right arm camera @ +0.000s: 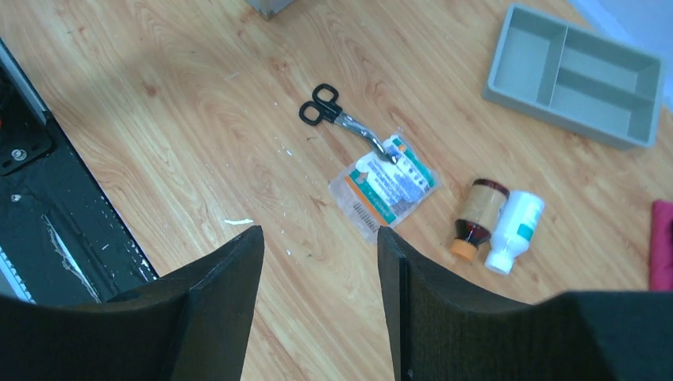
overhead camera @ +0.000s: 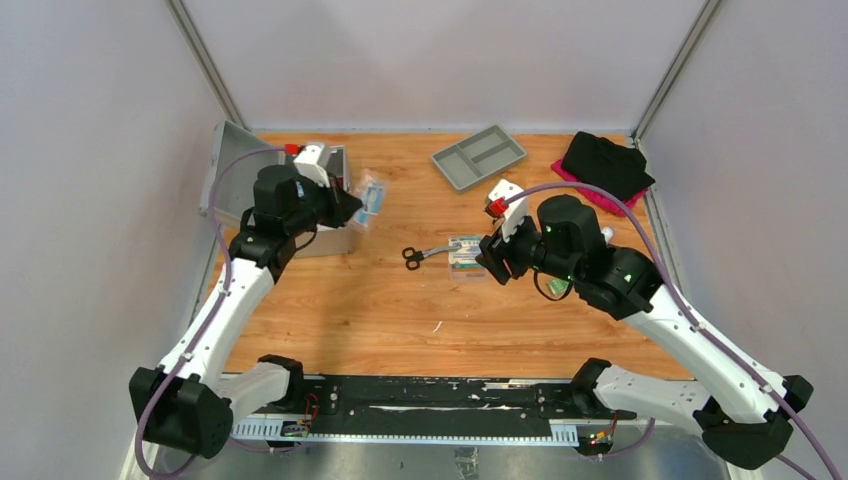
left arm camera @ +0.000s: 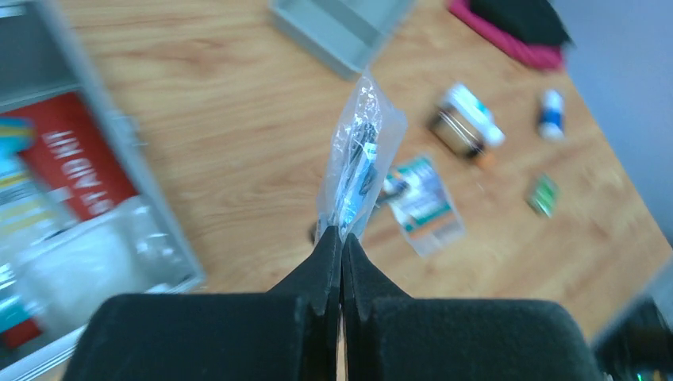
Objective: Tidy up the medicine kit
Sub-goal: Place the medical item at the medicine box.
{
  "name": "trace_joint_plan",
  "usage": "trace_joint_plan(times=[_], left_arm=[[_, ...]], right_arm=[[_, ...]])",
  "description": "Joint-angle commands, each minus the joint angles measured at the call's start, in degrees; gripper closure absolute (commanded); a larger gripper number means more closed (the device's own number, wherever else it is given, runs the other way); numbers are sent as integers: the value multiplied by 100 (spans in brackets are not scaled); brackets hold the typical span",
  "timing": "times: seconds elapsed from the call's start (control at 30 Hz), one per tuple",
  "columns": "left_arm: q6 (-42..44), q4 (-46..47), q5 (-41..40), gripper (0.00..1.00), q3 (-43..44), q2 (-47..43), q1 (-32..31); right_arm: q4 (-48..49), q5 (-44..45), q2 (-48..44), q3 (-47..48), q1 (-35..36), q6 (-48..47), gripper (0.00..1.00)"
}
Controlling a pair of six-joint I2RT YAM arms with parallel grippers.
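Observation:
The medicine kit (overhead camera: 224,168) is a silver metal case standing open at the far left; its rim (left arm camera: 103,103) shows in the left wrist view, with a red first aid pouch (left arm camera: 75,159) inside. My left gripper (overhead camera: 357,212) hovers just right of the case, shut (left arm camera: 341,234) on the edge of a clear plastic packet (left arm camera: 361,155), which hangs above the table. My right gripper (overhead camera: 490,262) is open (right arm camera: 317,234) and holds nothing. It hangs above the wood, beside a flat sealed packet (right arm camera: 385,184) and black-handled scissors (right arm camera: 341,119).
A grey compartment tray (overhead camera: 478,156) lies at the back centre, and a black and pink cloth bundle (overhead camera: 605,168) at the back right. A brown bottle (right arm camera: 478,210) and a white bottle (right arm camera: 514,230) lie side by side. A small green item (left arm camera: 544,194) lies nearby.

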Motion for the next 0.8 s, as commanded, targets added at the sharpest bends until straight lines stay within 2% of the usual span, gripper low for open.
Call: trace_joint_plan(times=[0.0, 0.2, 0.37, 0.47, 0.6, 0.67, 0.7, 0.73, 0.77], left_arm=[[-729, 226, -1235, 100, 341, 237, 584], [-265, -290, -2321, 100, 1288, 1263, 834], [-59, -415, -2860, 100, 1799, 1924, 1057], [32, -535, -2832, 100, 2071, 2377, 1163], [-112, -188, -2045, 100, 2144, 2931, 1285], [-120, -242, -2070, 99, 2246, 3146, 1303], [-139, -331, -2233, 90, 2310, 3268, 1323], [-161, -437, -2377, 75, 2384, 3391, 1367], [-198, -534, -2404, 65, 2437, 3493, 1453]], right_arm=[[242, 423, -175, -456, 66, 626, 41], [434, 782, -542, -977, 66, 1300, 42], [430, 1072, -731, -1257, 57, 1576, 42], [410, 1112, -746, -1327, 59, 1661, 42], [402, 1061, -717, -1372, 57, 1746, 42], [401, 1056, -715, -1381, 59, 1781, 42], [401, 1045, -710, -1382, 57, 1788, 42], [394, 1041, -712, -1375, 59, 1800, 42], [378, 1041, -712, -1371, 59, 1798, 42]])
